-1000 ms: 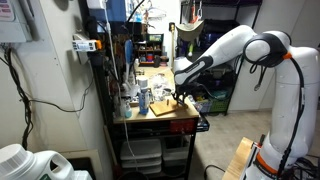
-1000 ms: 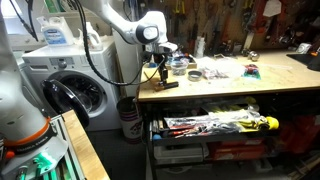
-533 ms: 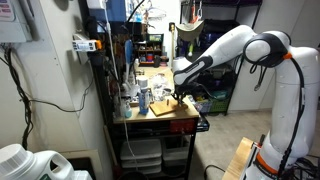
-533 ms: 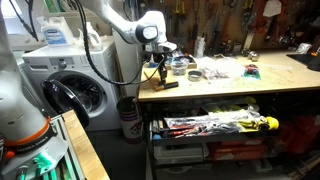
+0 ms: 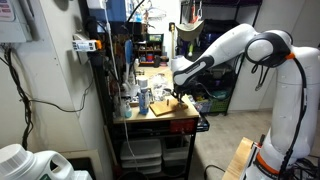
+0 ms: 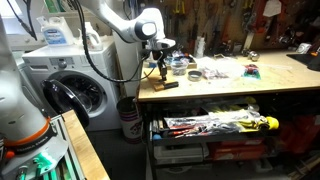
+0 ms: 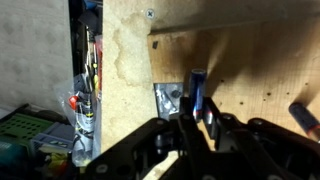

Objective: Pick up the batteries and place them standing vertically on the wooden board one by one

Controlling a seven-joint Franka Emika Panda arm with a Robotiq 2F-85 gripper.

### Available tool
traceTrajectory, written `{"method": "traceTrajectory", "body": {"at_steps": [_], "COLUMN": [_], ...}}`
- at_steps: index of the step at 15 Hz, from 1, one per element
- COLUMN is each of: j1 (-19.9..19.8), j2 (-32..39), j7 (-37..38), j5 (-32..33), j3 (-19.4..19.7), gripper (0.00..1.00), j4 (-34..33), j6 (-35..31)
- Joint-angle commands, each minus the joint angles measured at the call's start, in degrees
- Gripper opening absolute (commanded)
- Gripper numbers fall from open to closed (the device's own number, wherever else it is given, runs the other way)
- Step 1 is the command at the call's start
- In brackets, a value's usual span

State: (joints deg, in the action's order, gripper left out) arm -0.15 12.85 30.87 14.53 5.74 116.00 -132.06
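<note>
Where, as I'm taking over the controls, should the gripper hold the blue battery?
Probably across its long sides near the middle, from above. In the wrist view the battery is slim and in line with the gap of the gripper, over the wooden board, so it would close on the narrow width.

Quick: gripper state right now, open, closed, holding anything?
Gripper: looks closed on a blue battery, seen between the fingers in the wrist view.

We find the wooden board under the gripper matt wood, with another object on it. The gripper looks matt black; the battery at its tips has a smooth blue casing.
</note>
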Motion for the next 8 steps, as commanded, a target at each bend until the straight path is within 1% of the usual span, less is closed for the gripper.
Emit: {"method": "traceTrajectory", "body": {"at_steps": [1,5,6,7,8], "j1": [3.9,6.5,6.5,4.8,5.2], "j2": [-3.1,-3.4,-3.6,-2.1,-2.1], "j7": [12.4,27.3,28.5,24.5,26.2], "j5": [10.6,24.3,26.5,22.4,24.1], "j3": [1.9,1.1,0.5,-0.4,-0.6], "gripper": [0.04,0.04,0.04,0.17,0.17], "j4": [2.0,2.2,2.5,0.4,0.7], "j6": [-0.2,1.5,1.6,0.9,0.9]}}
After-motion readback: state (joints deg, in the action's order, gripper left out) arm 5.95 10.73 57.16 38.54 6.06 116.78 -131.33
